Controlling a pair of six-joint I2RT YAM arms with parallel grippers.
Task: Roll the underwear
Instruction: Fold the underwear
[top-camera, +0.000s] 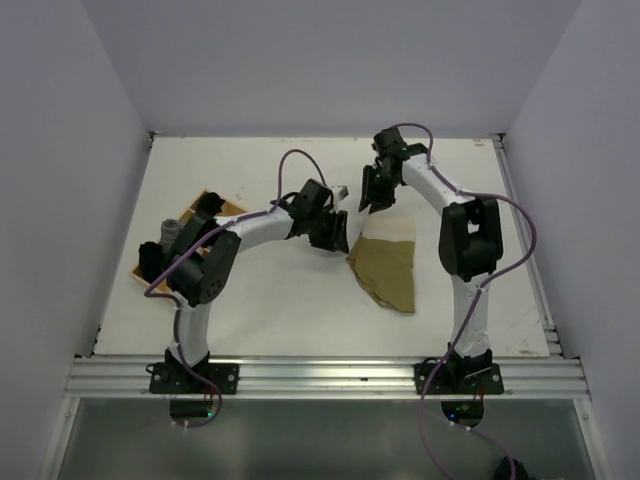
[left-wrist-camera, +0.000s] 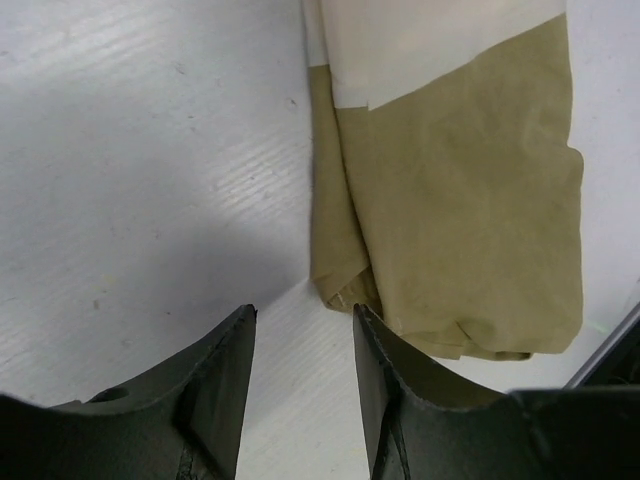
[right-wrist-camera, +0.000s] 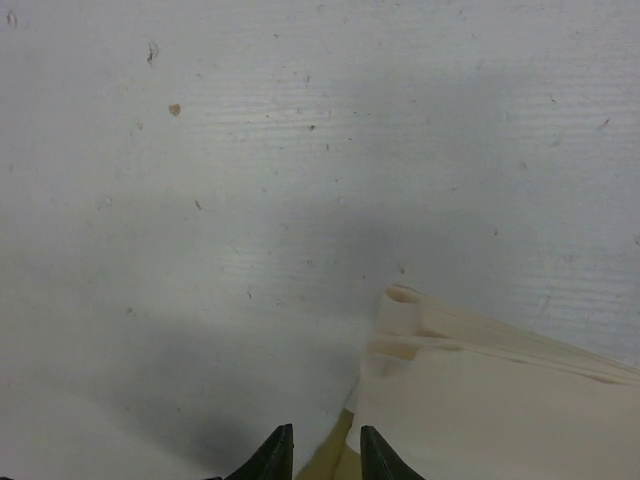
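The 2 wrist views crop the underwear (left-wrist-camera: 470, 200) at their edges.

Right end effector (right-wrist-camera: 318, 455), tips apart, beside underwear (right-wrist-camera: 500, 400).

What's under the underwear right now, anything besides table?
Only white table shows around the underwear, which lies flat, folded in layers. The patch directly beneath is covered, so I cannot check it.

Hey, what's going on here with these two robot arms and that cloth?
Both arms are working on the underwear, which lies flat on the table, not yet rolled. The left gripper is open beside its olive edge, holding nothing. The right gripper sits at the cream end with its fingertips close together. It is not pinching the cloth.
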